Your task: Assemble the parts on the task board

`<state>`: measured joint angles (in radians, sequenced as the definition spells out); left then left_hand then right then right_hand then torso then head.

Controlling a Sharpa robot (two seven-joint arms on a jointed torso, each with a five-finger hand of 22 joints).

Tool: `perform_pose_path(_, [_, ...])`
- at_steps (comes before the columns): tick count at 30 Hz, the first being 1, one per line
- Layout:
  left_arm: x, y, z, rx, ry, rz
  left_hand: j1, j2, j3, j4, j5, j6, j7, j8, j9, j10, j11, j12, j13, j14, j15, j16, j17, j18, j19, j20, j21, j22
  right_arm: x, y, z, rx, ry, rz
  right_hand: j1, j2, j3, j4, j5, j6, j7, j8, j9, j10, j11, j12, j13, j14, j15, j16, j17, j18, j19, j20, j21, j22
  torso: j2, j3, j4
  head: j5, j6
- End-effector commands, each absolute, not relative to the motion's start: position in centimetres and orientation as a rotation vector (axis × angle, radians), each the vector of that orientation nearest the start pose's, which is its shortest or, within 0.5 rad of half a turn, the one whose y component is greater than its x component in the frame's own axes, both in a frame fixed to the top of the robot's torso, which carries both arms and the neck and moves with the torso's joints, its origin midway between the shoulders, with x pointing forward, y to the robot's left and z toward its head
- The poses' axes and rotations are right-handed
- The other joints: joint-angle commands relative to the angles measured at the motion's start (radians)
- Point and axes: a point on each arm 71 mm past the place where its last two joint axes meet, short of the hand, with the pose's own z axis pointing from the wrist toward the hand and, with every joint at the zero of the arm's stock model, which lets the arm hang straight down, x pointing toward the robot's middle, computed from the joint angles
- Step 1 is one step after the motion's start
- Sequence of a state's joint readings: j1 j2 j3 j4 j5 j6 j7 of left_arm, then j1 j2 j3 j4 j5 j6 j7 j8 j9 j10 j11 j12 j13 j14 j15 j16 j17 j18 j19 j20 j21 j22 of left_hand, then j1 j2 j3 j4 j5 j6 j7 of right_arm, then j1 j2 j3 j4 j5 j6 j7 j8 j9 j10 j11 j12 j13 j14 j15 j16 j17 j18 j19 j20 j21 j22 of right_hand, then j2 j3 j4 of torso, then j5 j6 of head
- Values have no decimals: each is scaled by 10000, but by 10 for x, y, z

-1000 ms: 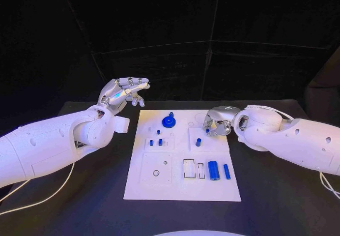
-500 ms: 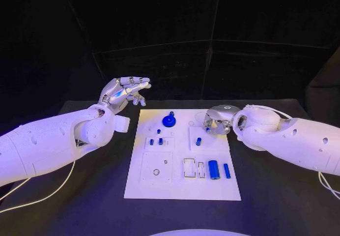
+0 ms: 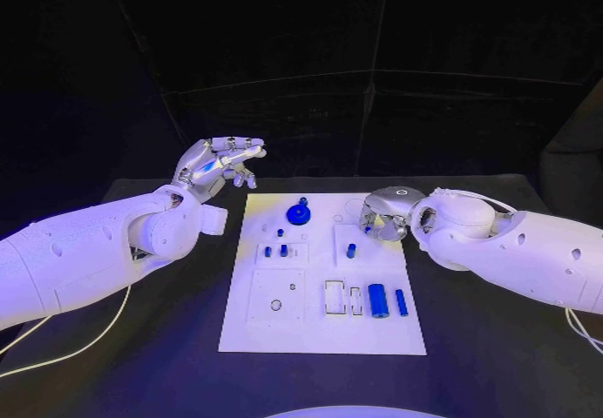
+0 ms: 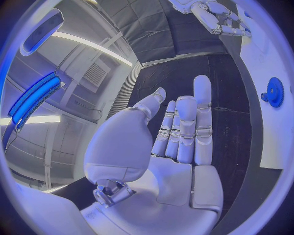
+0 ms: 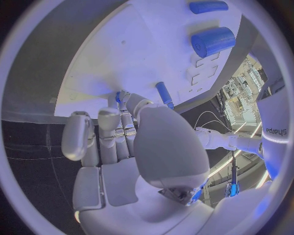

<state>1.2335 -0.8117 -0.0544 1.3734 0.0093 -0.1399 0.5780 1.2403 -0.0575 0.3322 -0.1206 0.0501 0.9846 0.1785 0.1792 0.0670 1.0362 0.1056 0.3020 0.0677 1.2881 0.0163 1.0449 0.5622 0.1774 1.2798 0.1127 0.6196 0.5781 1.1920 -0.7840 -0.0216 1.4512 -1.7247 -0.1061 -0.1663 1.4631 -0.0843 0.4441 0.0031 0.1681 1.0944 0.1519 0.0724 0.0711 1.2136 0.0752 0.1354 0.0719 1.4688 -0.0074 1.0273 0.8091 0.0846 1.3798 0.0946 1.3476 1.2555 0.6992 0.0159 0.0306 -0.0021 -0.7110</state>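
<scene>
The white task board (image 3: 324,326) lies in the middle of the black table. On it are a blue gear-like part (image 3: 298,213) (image 4: 274,92), small blue pegs (image 3: 275,251), one blue peg (image 3: 352,251) (image 5: 164,94), a thick blue cylinder (image 3: 378,300) (image 5: 213,41) and a slimmer one (image 3: 401,302) (image 5: 208,6). My right hand (image 3: 383,218) (image 5: 132,137) hovers over the board's far right part with its fingers curled. A small blue part (image 5: 117,96) shows pinched at its fingertips. My left hand (image 3: 224,161) (image 4: 181,132) is raised beyond the board's far left corner and holds nothing.
Empty white sockets and slots (image 3: 335,298) sit in the board's near half. Bare black table (image 3: 490,348) lies on both sides of the board. A white cable (image 3: 76,348) runs under my left arm.
My right hand has crept slightly to the left and farther over the board. The left hand has stayed nearly still.
</scene>
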Motion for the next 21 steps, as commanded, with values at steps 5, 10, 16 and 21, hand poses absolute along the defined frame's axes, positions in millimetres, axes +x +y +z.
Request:
perform_pose_path(5, [520, 241, -162, -9770, 12513, -17017, 58, 142, -42, -27, -20, 20, 28, -50, 2, -65, 22, 43, -3, -90, -4, -26, -33, 49, 36, -9, -75, -27, 494, -190, -187, -4026, 16621, 4151, -159, -143, 170, -43, 6, 91, -24, -33, 2, 127, -20, -35, -12, 73, -53, 196, 161, -133, 121, -15, 153, 159, -15, -7, 1, -5, 22])
perform_pose_path(10, [521, 245, -163, -9803, 12496, -16878, 91, 160, -51, -50, -18, -3, 39, -66, -2, -93, 30, 36, -7, -68, -4, 15, 22, 49, 52, -10, -87, -41, 492, -191, -184, -3857, 16321, 4214, -192, -150, 201, -51, 2, 99, -29, -31, 3, 133, -23, -38, -10, 82, -54, 276, 248, -147, 151, -13, 202, 225, -8, -9, 20, -35, 36])
perform_pose_path(16, [522, 247, -163, -9811, 12438, -16772, 139, 194, -53, -84, -17, -38, 55, -90, -8, -141, 44, 23, -12, -58, 1, 33, 24, 48, 78, -10, -100, -58, 488, -193, -180, -3634, 16096, 4254, -255, -165, 280, -76, 61, 121, -38, -26, 7, 147, -29, -43, -5, 104, -58, 437, 412, -173, 215, -13, 305, 360, -19, -14, 21, -20, 36])
perform_pose_path(21, [525, 250, -163, -9808, 12330, -16631, 163, 209, -79, -110, -15, -92, 84, -121, -14, -228, 72, 4, -18, -43, 18, 66, 48, 42, 104, -3, -116, -77, 476, -191, -174, -3335, 16154, 4589, -284, -177, 315, -90, 87, 131, -39, -24, 8, 147, -30, -49, -5, 104, -58, 484, 451, -178, 224, -13, 329, 390, -5, 6, 3, 41, 43])
